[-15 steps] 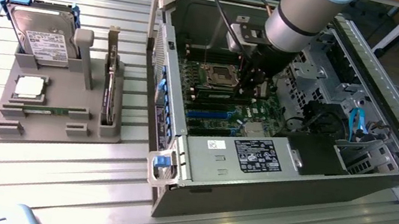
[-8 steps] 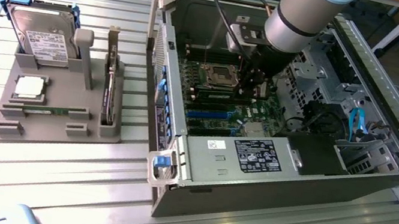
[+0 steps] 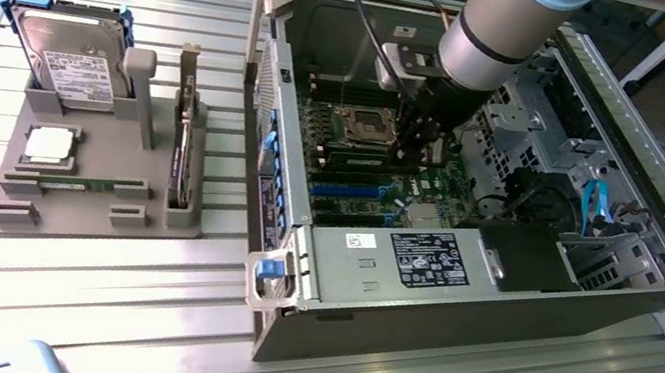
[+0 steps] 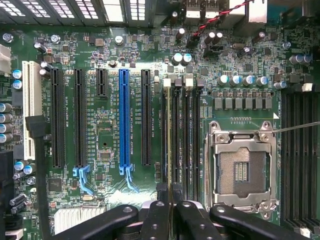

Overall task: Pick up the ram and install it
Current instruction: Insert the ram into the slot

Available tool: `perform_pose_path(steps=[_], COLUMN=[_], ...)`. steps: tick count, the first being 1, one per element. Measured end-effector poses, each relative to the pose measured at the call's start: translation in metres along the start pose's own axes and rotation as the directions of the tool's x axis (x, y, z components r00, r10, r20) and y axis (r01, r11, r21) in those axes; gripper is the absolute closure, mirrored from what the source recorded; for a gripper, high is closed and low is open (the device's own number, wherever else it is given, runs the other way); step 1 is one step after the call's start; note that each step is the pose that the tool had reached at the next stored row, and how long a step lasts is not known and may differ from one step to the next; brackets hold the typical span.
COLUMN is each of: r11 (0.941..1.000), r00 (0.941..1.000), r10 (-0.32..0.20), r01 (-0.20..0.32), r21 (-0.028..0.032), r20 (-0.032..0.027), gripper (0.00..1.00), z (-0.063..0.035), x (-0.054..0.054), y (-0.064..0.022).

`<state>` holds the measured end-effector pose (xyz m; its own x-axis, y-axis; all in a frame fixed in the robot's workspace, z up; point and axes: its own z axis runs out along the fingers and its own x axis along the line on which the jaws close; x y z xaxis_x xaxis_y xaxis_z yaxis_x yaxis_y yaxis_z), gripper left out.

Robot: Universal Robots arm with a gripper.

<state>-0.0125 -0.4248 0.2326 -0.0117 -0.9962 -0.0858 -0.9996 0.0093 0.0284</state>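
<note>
In the wrist view the ram (image 4: 170, 142) appears edge-on as a thin pale-green strip. It runs along the row of dark memory slots (image 4: 186, 135) beside the open processor socket (image 4: 242, 167). My gripper (image 4: 172, 206) is shut on its near end, and the black fingers (image 4: 156, 220) press in from both sides. Whether the stick sits in a slot or just above one I cannot tell. In the exterior view the gripper (image 3: 422, 139) reaches down inside the open computer case (image 3: 428, 263), over the motherboard next to the socket (image 3: 363, 126).
The case walls and drive cage (image 3: 526, 118) stand close around the arm. At the exterior view's left a grey holder (image 3: 94, 157) carries a hard drive (image 3: 69, 61), a square silver processor (image 3: 50, 144), an upright dark expansion card (image 3: 182, 156) and a short green strip (image 3: 81, 183).
</note>
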Motion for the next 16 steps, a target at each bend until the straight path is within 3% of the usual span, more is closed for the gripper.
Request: perform_pose_path(steps=[10, 13, 14, 16], r11=[1.0, 1.0, 1.0, 1.0], r00=[1.0, 1.0, 1.0, 1.0], r10=[0.0, 0.0, 0.0, 0.0], r01=[0.0, 0.0, 0.0, 0.0], r21=[0.0003, 0.0004, 0.0004, 0.0003], r20=[0.0, 0.0003, 0.0003, 0.0], gripper=[0.88, 0.81, 0.75, 0.75], z=[0.0008, 0.0009, 0.0009, 0.0008], x=[0.0001, 0.0, 0.0, 0.0001], y=[0.0, 0.0, 0.0, 0.0])
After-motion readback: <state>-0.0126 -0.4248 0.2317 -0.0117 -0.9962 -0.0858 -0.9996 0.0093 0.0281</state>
